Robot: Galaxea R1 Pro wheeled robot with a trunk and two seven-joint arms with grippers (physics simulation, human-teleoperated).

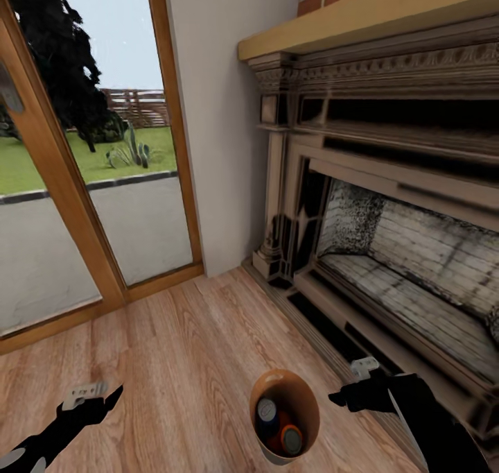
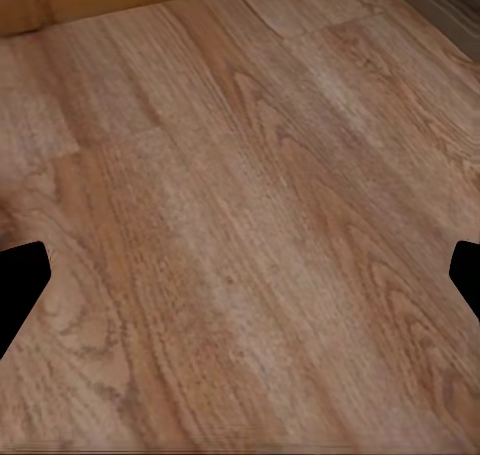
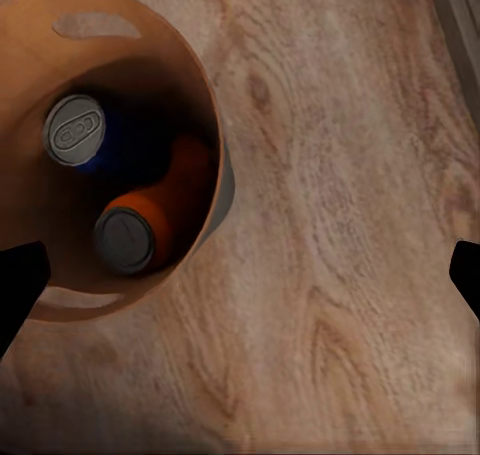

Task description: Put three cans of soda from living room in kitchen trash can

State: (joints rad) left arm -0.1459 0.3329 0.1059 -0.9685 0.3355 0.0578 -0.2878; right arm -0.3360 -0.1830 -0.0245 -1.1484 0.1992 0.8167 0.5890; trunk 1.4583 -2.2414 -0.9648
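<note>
The tash can stands on the reddish wood floor in front of the fireplace, brown inside. In it I see a dark blue can of soda upright and an orange can of soda leaning beside it. The right wrist view looks down into the tash can: the blue can's grey top, the orange can, and more orange behind it that I cannot tell apart. My right gripper hangs open just right of the bin. My left gripper is open over bare floor, far left of it.
The ornate dark fireplace and its hearth step run along the right, close to my right arm. A glass door with a wood frame fills the left wall. Wood floor lies between them.
</note>
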